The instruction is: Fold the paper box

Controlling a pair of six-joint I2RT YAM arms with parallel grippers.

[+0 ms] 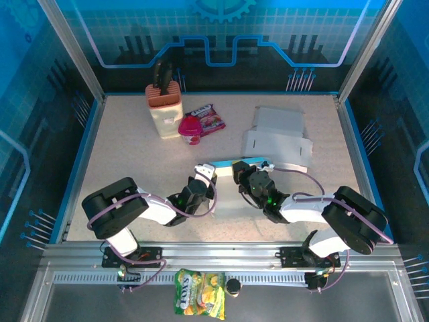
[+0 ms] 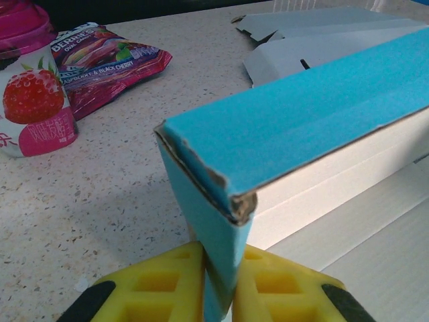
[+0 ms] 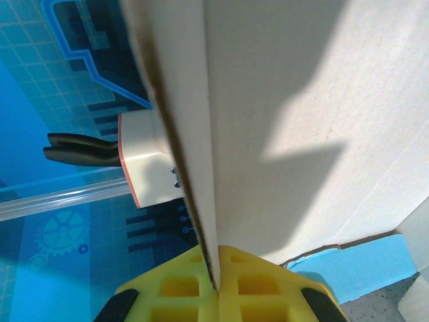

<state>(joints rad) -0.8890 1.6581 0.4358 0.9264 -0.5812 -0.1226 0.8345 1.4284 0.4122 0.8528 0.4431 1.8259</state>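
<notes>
We list one blue-and-white rectangular cardboard box (image 2: 301,114) over speckled desk (image 2: 100,201); left claw (image 2: 220,272) and right claw (image 3: 216,272) each pinch a thin flap.

Speckled table (image 1: 134,161) in a blue booth
Blue gridded walls (image 1: 221,40) and slanting metal posts (image 1: 70,47) enclose the beige tabletop.
</notes>
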